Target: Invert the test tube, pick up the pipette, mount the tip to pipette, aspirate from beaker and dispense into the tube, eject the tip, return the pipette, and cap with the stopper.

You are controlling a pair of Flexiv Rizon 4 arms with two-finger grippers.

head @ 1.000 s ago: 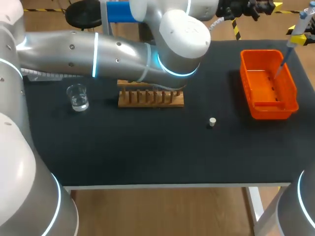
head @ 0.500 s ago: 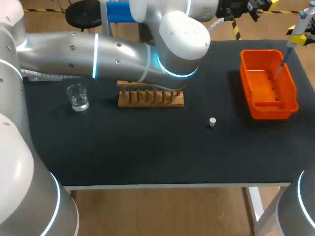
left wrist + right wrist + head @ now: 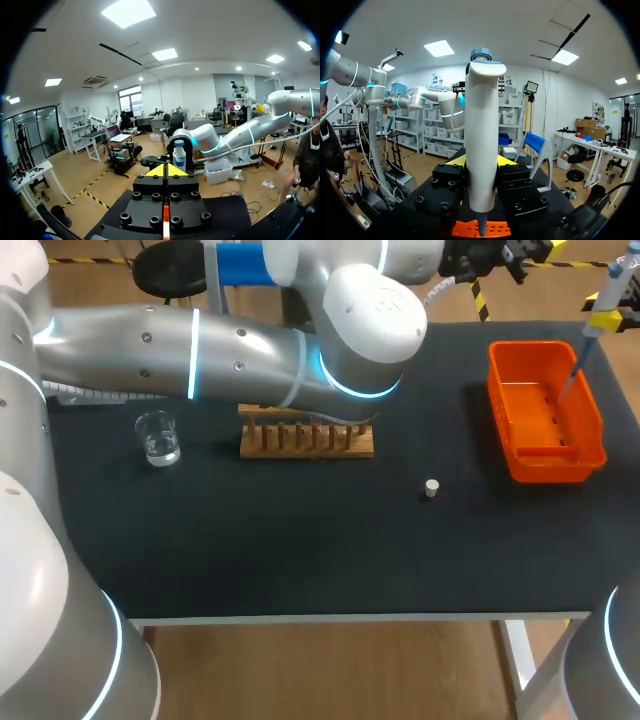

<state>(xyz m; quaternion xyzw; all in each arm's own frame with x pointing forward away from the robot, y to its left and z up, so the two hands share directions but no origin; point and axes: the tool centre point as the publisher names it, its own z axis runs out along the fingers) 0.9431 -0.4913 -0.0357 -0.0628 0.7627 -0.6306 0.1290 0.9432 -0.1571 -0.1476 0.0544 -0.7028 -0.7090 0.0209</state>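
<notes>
Right claw (image 3: 481, 161) is clamped on the white, blue-capped plastic pipette (image 3: 481, 125), whose long axis stands upright, its thin tip pointing straight down over the orange plastic tray (image 3: 550, 468) at the dark surface's (image 3: 300, 540) far right corner.

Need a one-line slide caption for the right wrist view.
Right gripper shut on the pipette, held upright with its narrow end pointing down over the orange bin.
</notes>
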